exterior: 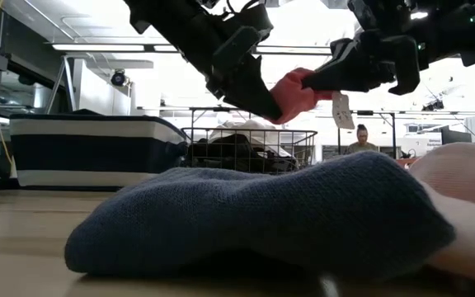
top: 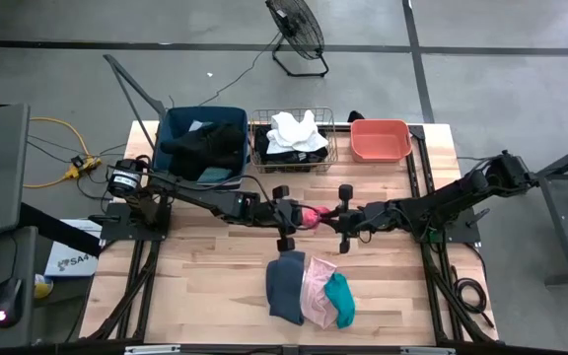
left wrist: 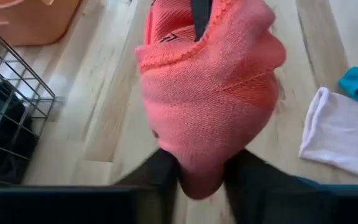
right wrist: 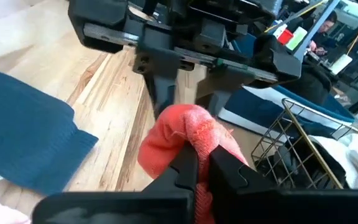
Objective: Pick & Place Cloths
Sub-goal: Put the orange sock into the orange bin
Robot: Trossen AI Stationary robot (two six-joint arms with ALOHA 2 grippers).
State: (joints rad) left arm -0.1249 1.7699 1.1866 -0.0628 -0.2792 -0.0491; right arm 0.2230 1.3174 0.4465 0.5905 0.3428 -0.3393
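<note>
From above, the two arms meet over the middle of the table with a bright pink cloth (top: 315,214) bunched between them. The left gripper (top: 294,214) and the right gripper (top: 335,216) both reach into it from opposite sides. Behind them sit a blue tub (top: 177,126) holding a black cloth, a wire basket (top: 331,148) with white and black cloths, and an empty coral tub (top: 380,139). Near the front edge lie three more cloths side by side: slate blue (top: 285,286), pale pink (top: 316,291) and teal (top: 340,300).

From table height, the pink cloth (exterior: 293,92) hangs in the air, well clear of the wood, between both grippers, a tag dangling from it. The slate cloth (exterior: 262,216) fills the foreground. A person sits far back in the room.

The left wrist camera shows the pink cloth (left wrist: 210,87) filling the view, its lower end tucked between the left fingers (left wrist: 157,171), which stand a little apart and seem only loosely on it.

The right wrist camera shows the right gripper (right wrist: 199,163) clamped tight on a fold of the pink cloth (right wrist: 185,134).

The risk, I think, lies in this handover: if the left still pinches while the right pulls away, the cloth stretches or slips. If the right holds only a thin fold, it could drop.
</note>
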